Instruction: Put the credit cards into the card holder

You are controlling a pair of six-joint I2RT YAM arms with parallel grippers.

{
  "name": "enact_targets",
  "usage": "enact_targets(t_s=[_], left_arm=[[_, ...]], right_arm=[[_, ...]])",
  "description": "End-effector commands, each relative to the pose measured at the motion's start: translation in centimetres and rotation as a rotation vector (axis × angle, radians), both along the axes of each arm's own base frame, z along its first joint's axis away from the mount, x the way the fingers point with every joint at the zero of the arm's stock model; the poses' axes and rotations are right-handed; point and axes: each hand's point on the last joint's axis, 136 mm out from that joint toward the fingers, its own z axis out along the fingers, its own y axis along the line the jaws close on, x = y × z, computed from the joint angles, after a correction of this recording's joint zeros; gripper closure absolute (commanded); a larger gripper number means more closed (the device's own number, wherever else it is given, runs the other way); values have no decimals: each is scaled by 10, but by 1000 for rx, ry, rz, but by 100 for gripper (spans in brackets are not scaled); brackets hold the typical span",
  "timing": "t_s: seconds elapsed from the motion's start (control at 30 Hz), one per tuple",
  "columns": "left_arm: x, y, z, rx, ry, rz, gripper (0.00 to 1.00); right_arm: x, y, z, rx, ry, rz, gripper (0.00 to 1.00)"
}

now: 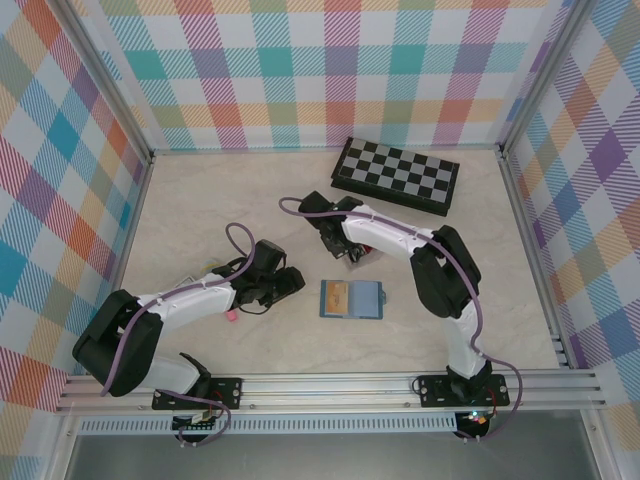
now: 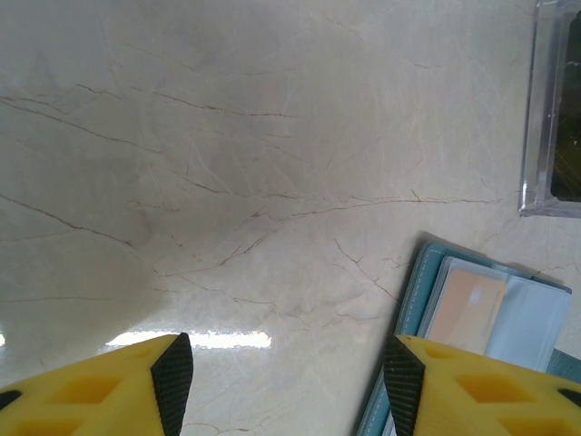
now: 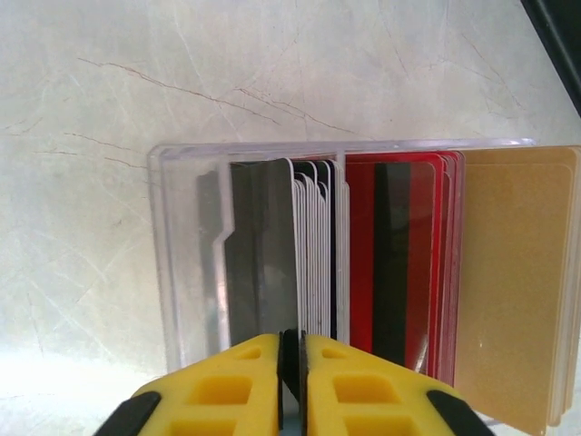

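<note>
The card holder (image 1: 350, 299) is a teal wallet lying open on the table, with a tan card (image 2: 467, 309) in one of its slots. Several credit cards stand on edge in a clear plastic rack (image 3: 182, 227): a dark grey one (image 3: 263, 245), thin white edges, red ones (image 3: 399, 263) and tan ones (image 3: 513, 282). My right gripper (image 3: 292, 350) reaches over the rack, shut on the edge of one card at the grey end of the stack. My left gripper (image 2: 286, 381) hovers open over bare table just left of the card holder (image 2: 490, 309), holding nothing.
A folded chessboard (image 1: 396, 175) lies at the back right. A small pink object (image 1: 229, 314) rests under the left arm. The rack's corner (image 2: 545, 118) lies beyond the wallet. Checked walls enclose the table on three sides.
</note>
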Motion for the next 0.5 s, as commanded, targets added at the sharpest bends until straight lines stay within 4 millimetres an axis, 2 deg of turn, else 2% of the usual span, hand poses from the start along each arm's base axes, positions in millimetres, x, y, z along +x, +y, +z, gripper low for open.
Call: enact_targets(t_s=[0.0, 0.27, 0.47], left_arm=[[2, 1, -1, 0, 12, 5, 40], [5, -1, 6, -9, 1, 1, 40], [12, -13, 29, -86, -35, -21, 39]], right_arm=[[-5, -7, 25, 39, -14, -15, 90], [-15, 3, 35, 146, 26, -27, 97], [-25, 7, 69, 399, 53, -88, 99]])
